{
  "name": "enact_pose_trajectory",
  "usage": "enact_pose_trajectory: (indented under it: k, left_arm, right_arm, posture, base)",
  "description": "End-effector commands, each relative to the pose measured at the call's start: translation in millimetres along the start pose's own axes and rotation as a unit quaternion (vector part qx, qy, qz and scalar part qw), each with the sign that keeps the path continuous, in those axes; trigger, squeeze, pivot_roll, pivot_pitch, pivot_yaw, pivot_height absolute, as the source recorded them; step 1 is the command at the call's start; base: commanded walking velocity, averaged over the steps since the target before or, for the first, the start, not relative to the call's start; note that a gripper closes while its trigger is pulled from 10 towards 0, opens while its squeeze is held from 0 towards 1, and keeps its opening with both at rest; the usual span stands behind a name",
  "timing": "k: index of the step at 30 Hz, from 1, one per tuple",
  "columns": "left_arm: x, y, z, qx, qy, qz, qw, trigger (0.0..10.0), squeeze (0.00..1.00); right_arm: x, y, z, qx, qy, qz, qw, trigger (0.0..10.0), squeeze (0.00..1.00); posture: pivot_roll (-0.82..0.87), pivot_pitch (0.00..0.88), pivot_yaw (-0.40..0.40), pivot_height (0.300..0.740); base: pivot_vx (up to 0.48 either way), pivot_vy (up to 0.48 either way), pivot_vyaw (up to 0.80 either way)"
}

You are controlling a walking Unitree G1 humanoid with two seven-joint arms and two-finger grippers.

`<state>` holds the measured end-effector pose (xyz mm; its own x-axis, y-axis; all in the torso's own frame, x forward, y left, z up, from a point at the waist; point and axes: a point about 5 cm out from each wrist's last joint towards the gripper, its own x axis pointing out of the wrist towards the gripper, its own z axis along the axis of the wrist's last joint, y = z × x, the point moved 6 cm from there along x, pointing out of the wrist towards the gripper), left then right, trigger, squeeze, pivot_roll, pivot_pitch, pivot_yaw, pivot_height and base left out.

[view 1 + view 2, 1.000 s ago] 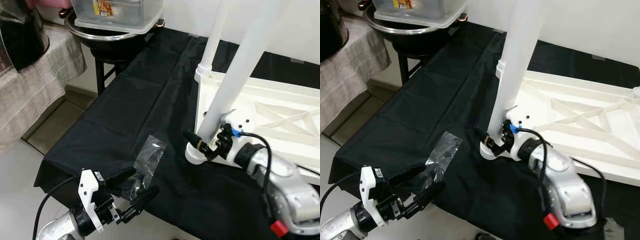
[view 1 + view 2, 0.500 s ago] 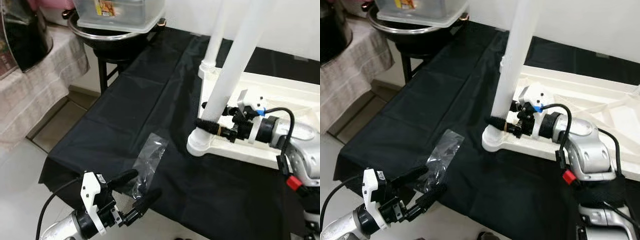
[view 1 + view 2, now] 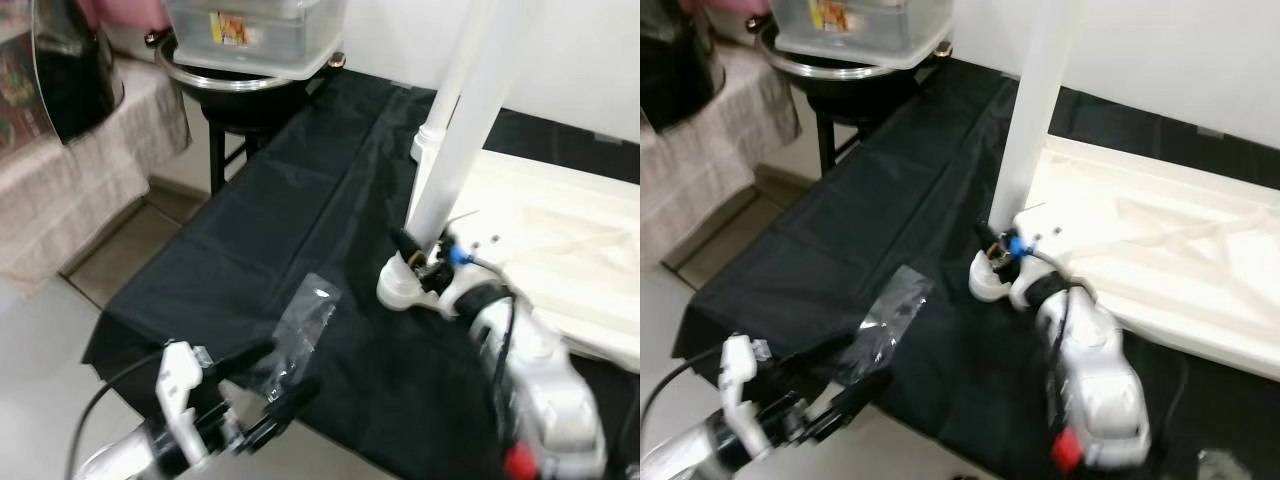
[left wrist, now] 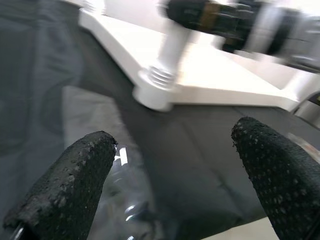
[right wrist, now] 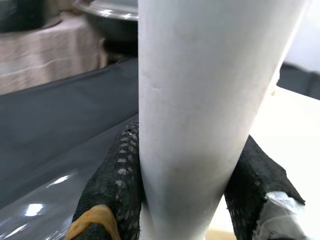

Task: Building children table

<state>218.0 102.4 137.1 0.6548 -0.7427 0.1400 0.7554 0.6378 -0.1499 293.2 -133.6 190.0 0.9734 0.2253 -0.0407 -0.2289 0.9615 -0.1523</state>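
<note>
Black cloth covers the counter (image 3: 270, 200), where the upturned white tabletop (image 3: 1160, 250) lies. Right pincer (image 5: 187, 192) pinches the upright leg (image 3: 455, 140) near its corner socket — a slip could cross-thread or tip it. Left pincer (image 4: 170, 165) hovers spread above a plastic bag (image 3: 300, 325).

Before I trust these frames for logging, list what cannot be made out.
- Top of the white plastic table leg: cut off by the eye views' upper edge.
- Right hand: whether the leg is fully screwed in is hidden behind its fingers.
- Clear plastic bag: contents blurred, too small.
- Left hand: open, blurred.
</note>
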Motion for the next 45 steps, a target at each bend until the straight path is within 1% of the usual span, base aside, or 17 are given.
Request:
enact_pose_trajectory:
  k: [1,4,5,7,9,10,12,14,15,17,18,27,28,29,30,40,45]
  left_arm:
    - [1.3,-1.2,-1,0.001,0.003,-0.009,1.000,10.0,0.00]
    - [2.0,-1.8,-2,-0.001,0.006,-0.018,1.000,10.0,0.00]
    - [2.0,-1.2,-2,-0.001,0.006,-0.019,1.000,10.0,0.00]
    - [2.1,-0.6,-2,0.000,0.005,-0.016,1.000,10.0,0.00]
    - [2.2,0.0,-1,0.000,0.004,-0.013,1.000,10.0,0.00]
    - [2.3,0.2,-1,0.001,0.003,-0.010,1.000,10.0,0.00]
    - [2.4,0.2,0,0.001,0.002,-0.008,1.000,10.0,0.00]
    - [2.2,-0.4,0,0.001,0.001,-0.007,1.000,10.0,0.00]
    - [2.2,-0.4,0,0.001,0.001,-0.007,1.000,10.0,0.00]
    - [2.7,-2.2,0,0.000,0.002,-0.010,1.000,10.0,0.00]
    - [2.7,-3.2,0,0.000,0.002,-0.010,1.000,10.0,0.00]
    - [3.4,-6.3,2,-0.001,0.000,-0.011,1.000,10.0,0.00]
    - [3.4,-6.8,2,-0.001,0.000,-0.011,1.000,10.0,0.00]
    - [3.4,-6.8,2,-0.001,0.000,-0.011,1.000,10.0,0.00]
    - [3.3,-7.3,1,0.000,0.001,-0.011,1.000,10.0,0.00]
    - [1.9,-9.8,1,-0.001,0.003,-0.011,1.000,10.0,0.00]
    - [1.6,-10.1,0,-0.002,0.004,-0.012,1.000,10.0,0.00]
  right_arm:
    - [-10.8,4.7,-67,0.011,0.166,0.007,0.986,0.0,0.00]
    - [2.3,-4.6,-52,0.002,0.147,0.022,0.989,0.0,0.00]
    - [8.3,-1.0,-44,-0.001,0.139,0.043,0.989,9.5,0.00]
    - [15.2,4.3,-33,-0.002,0.122,0.072,0.990,10.0,0.00]
    - [19.3,7.7,-25,-0.002,0.110,0.090,0.990,10.0,0.00]
    - [30.2,8.0,-9,0.005,0.078,0.122,0.989,10.0,1.00]
    - [41.1,2.7,14,0.016,0.032,0.130,0.991,10.0,1.00]
    - [41.0,13.2,55,0.011,-0.051,0.232,0.971,10.0,1.00]
    - [41.0,13.2,55,0.011,-0.051,0.232,0.971,10.0,1.00]
    - [26.6,19.4,71,-0.001,-0.079,0.318,0.945,10.0,1.00]
    - [19.7,16.4,73,-0.026,-0.080,0.356,0.931,10.0,0.00]
    - [17.3,-3.2,67,-0.086,-0.042,0.453,0.886,9.7,0.00]
    - [23.0,-8.9,70,-0.082,-0.045,0.453,0.887,3.8,0.00]
    - [23.0,-8.9,70,-0.082,-0.045,0.453,0.887,3.8,0.00]
    - [28.0,-15.1,71,-0.081,-0.047,0.451,0.888,0.0,0.00]
    - [26.4,-27.2,67,-0.053,-0.049,0.491,0.868,0.0,0.00]
    - [26.6,-12.2,49,0.020,-0.047,0.470,0.881,0.0,0.00]
  posture:
    - [0.01,0.187,-0.045,0.740]
    - [0.01,0.185,-0.046,0.740]
    - [0.01,0.184,-0.046,0.740]
    - [0.01,0.183,-0.046,0.740]
    - [0.02,0.184,-0.045,0.740]
    - [0.02,0.184,-0.045,0.740]
    - [0.03,0.186,-0.045,0.740]
    - [0.03,0.191,-0.042,0.740]
    - [0.03,0.191,-0.042,0.740]
    - [0.04,0.192,-0.043,0.740]
    - [0.05,0.197,-0.042,0.740]
    - [0.06,0.209,-0.042,0.740]
    - [0.07,0.209,-0.044,0.740]
    - [0.07,0.209,-0.044,0.740]
    - [0.08,0.210,-0.045,0.740]
    - [0.08,0.206,-0.047,0.740]
    - [0.06,0.206,-0.059,0.740]
  base:
    - [0.000,0.000,0.00]
    - [0.000,0.000,0.00]
    - [0.000,0.000,0.00]
    - [0.000,0.000,0.00]
    - [0.000,0.000,0.00]
    - [0.000,0.000,0.00]
    - [0.000,0.000,0.00]
    - [0.000,0.000,0.00]
    - [0.000,0.000,0.00]
    - [0.000,0.000,0.00]
    - [0.000,0.000,0.00]
    - [0.000,0.000,0.00]
    - [0.000,0.000,0.00]
    - [0.000,0.000,0.00]
    - [0.000,0.000,0.00]
    - [0.000,0.000,0.00]
    - [0.000,0.000,0.00]
